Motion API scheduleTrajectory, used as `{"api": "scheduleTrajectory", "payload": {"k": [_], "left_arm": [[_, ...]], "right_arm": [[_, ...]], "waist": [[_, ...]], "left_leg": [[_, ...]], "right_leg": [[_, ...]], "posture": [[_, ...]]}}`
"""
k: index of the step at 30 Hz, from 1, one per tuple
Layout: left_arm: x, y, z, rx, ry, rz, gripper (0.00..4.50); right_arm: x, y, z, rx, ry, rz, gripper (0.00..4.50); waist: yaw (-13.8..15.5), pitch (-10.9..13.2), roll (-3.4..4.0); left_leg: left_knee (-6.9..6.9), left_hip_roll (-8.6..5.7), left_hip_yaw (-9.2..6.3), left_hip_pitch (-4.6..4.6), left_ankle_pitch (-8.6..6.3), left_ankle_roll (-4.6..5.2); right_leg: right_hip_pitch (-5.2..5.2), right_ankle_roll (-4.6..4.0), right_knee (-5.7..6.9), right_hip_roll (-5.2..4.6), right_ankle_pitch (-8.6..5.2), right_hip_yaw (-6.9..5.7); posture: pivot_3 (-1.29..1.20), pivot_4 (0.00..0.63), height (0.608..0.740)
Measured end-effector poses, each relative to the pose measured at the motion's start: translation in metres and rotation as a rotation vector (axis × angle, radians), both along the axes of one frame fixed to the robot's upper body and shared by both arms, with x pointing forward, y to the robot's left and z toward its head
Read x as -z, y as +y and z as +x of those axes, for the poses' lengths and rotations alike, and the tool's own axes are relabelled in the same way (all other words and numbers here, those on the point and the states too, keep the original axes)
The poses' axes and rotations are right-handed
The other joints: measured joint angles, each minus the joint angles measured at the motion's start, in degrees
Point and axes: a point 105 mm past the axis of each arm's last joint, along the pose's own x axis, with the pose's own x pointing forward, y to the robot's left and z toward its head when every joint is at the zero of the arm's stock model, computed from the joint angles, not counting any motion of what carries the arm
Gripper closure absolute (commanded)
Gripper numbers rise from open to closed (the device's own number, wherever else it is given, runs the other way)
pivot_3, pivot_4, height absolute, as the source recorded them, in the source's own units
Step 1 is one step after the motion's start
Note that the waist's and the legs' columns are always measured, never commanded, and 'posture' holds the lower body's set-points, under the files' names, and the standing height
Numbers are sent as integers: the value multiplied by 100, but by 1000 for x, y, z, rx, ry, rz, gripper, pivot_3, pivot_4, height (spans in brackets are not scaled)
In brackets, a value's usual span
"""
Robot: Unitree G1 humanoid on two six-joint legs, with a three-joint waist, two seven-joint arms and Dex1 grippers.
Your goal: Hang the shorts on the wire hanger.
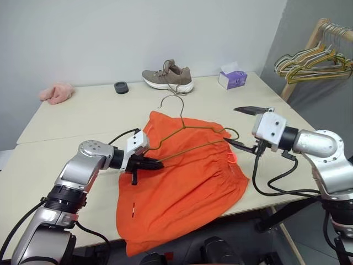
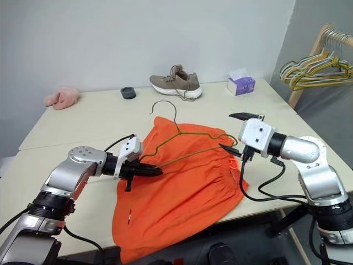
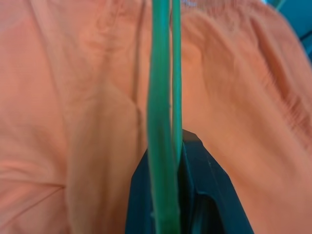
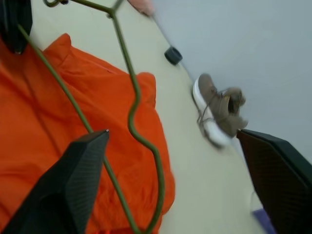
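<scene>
The orange shorts lie spread at the table's front edge, and their lower part hangs over it. The thin olive wire hanger stretches across their upper part, its hook pointing toward the shoe. My left gripper is shut on the hanger's left corner; in the left wrist view the hanger's wire runs out from between the dark fingers over orange cloth. My right gripper is open at the hanger's right corner. In the right wrist view the hanger's wire passes between the gripper's spread fingers.
A brown shoe, a purple tissue box, a small black round object and a pink cloth sit along the far side of the beige table. A wooden rack with bunched hangers stands at the right.
</scene>
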Motion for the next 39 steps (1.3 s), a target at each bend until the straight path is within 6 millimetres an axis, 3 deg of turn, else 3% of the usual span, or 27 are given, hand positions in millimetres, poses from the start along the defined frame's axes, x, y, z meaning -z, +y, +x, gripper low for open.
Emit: {"api": "scheduleTrajectory", "payload": {"k": [5,14,18,28,36,37,39], "left_arm": [[4,-1,-3,81,-76,96,4500],[4,-7,-5,142,-127,143,4500],[2,-9,-6,155,-140,153,4500],[7,-11,-10,158,-136,162,4500],[10,-11,-10,130,-119,152,4500],[10,-12,-10,116,-110,135,3984],[4,-16,-6,79,-112,61,3412]], "right_arm": [[20,-5,-19,-13,254,-119,23],[57,8,-28,-81,452,-322,23],[68,21,-24,-92,532,-323,908],[85,30,-15,-56,631,-323,4458],[88,31,-18,-74,643,-332,4487],[88,30,-19,-72,645,-331,4500],[90,30,-22,-78,653,-327,4500]], "waist": [[-9,5,3],[-38,7,3],[-38,7,2],[-20,7,2],[-21,7,2],[-21,7,2],[-18,6,1]], "left_leg": [[-1,-1,5,-2,-1,1],[0,-1,14,-4,0,1],[-1,-1,13,-8,0,1],[-1,-1,6,-19,0,1],[-1,-2,6,-19,0,1],[-1,-2,5,-19,0,1],[0,-1,2,-21,0,1]], "right_leg": [[-3,19,-5,-3,-13,1],[-14,21,-3,-3,-15,0],[-21,21,-2,-3,-15,0],[-29,21,1,-4,-15,-3],[-29,21,2,-4,-15,-5],[-29,22,2,-4,-15,-5],[-29,22,2,-4,-15,-6]], "posture": [[-255,45,740],[-245,43,740],[-240,42,740],[-230,43,740],[-235,42,740],[-237,42,740],[-240,41,740]]}}
